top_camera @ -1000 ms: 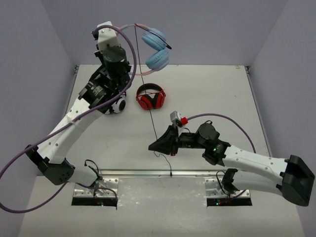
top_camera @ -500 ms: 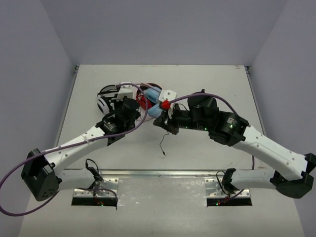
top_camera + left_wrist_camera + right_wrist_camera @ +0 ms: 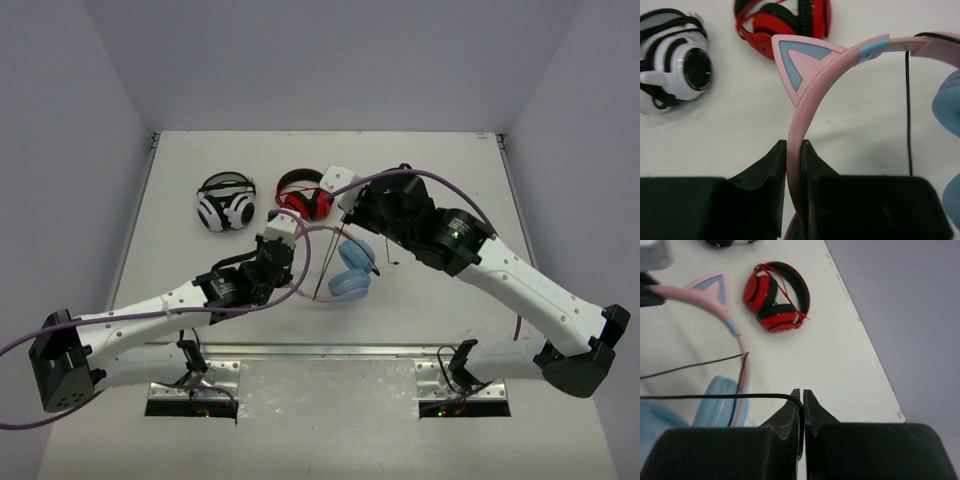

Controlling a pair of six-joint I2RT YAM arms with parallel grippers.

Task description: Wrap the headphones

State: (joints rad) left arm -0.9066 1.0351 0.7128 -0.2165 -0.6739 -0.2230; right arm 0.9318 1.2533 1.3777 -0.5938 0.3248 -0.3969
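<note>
White table [image 3: 450, 170], grey walls. Headphones [image 3: 348, 285] at centre, toward near edge, earcups [image 3: 357, 252] low over surface. Left gripper [image 3: 793, 150]: clamped on pink headband [image 3: 840, 55], on left-edge side of earcups. Right gripper [image 3: 801, 396]: pinched shut on thin black cable [image 3: 715, 397], on far-edge side of earcups. Cable nearly straight, running far-to-near across headband's opening. Judged: right arm free to wind, left as anchor.
</note>
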